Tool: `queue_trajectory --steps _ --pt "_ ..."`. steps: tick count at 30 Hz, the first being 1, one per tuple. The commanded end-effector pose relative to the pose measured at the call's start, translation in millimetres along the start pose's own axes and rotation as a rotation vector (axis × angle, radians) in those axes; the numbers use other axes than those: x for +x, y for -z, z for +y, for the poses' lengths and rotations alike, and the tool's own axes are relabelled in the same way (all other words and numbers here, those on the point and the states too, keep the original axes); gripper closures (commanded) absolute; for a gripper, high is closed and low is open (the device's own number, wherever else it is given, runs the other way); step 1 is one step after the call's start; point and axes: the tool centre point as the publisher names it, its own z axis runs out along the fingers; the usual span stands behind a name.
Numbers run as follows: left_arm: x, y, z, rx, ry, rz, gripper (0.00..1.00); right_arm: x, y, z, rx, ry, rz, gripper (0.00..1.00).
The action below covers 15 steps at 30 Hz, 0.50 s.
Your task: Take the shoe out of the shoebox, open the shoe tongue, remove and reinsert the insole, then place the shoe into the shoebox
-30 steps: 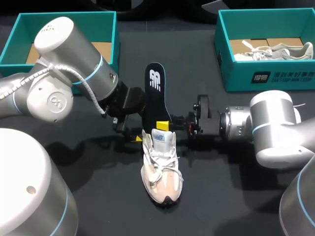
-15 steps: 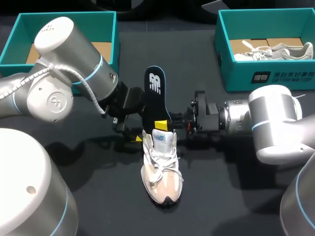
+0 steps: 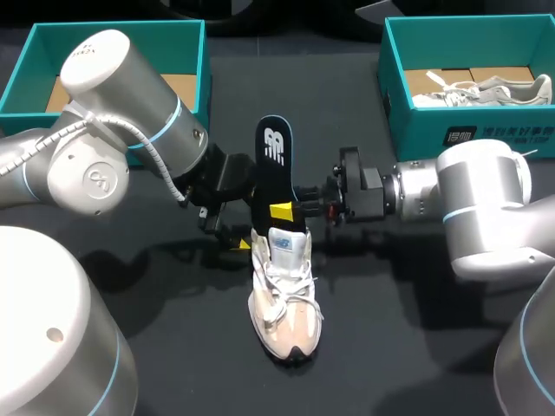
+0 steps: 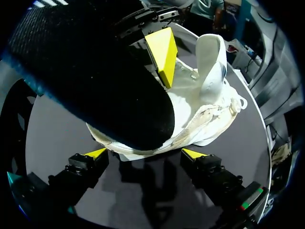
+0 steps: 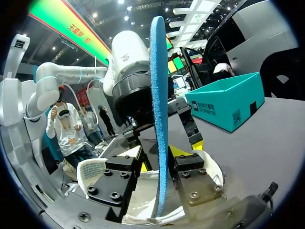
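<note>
shoe (image 3: 284, 299) – on the table (image 3: 390, 338) between the two arms, outside both boxes, sole down, toe toward the near edge. its tongue (image 4: 212, 62) stands up, clear of the opening.

insole (image 5: 158, 95) – dark with a blue edge, upright, its lower end inside the heel opening and its upper end leaning toward the far side.

right gripper (image 5: 161, 160) – comes in level from the right, its fingers part open around the insole, one on each side, just above the shoe's collar.

left gripper (image 4: 144, 155) – low to the left of the heel, fingers spread, both on that side of the shoe. contact with the shoe cannot be told.

left box (image 3: 104, 35) – far left corner, open.

right box (image 3: 468, 143) – far right, holds a second shoe (image 3: 486, 90).
</note>
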Motion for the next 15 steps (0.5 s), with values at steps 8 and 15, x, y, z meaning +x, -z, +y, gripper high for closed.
queue_trajectory --steps 8,15 --pt "-0.2 -0.6 -0.3 -0.003 0.000 0.000 0.00 -8.5 -6.3 6.2 0.021 0.001 0.019 1.00" --pt "-0.2 -0.6 -0.3 -0.003 0.000 0.000 0.00 -9.0 -2.7 -10.5 0.002 -0.054 0.013 1.00"
